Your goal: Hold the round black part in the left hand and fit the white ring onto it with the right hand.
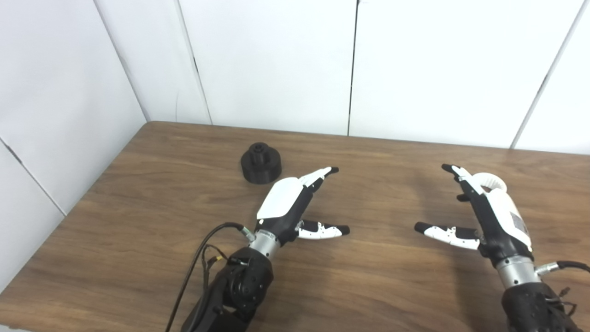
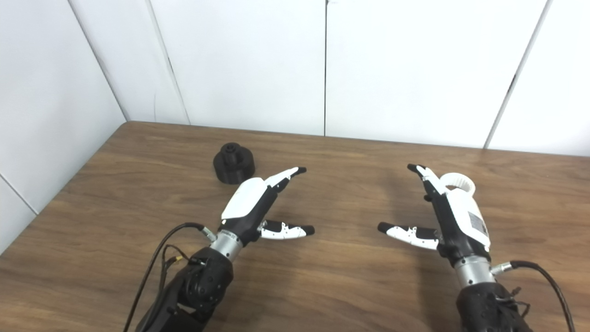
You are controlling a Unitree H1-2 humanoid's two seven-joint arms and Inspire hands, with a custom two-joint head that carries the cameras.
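Left eye view: round black part point(image 1: 261, 163) sits on wood table point(image 1: 368, 276), just past left hand point(image 1: 288, 205). Left hand spread wide, holding nothing.

Right eye view: right hand point(image 2: 454, 216) also splayed, empty. White ring point(image 2: 458, 182) on table, peeking out behind its fingers point(image 2: 426, 177).

Left hand point(image 1: 288, 207) empty, fingers extended, thumb out. Right hand point(image 1: 488, 216) likewise, fingers spread, holding nothing.

A wooden table point(image 1: 138, 240) with a dark grain is filling the near scene, while white wall panels point(image 1: 272, 60) divided by dark seams are standing at its far and left edges.
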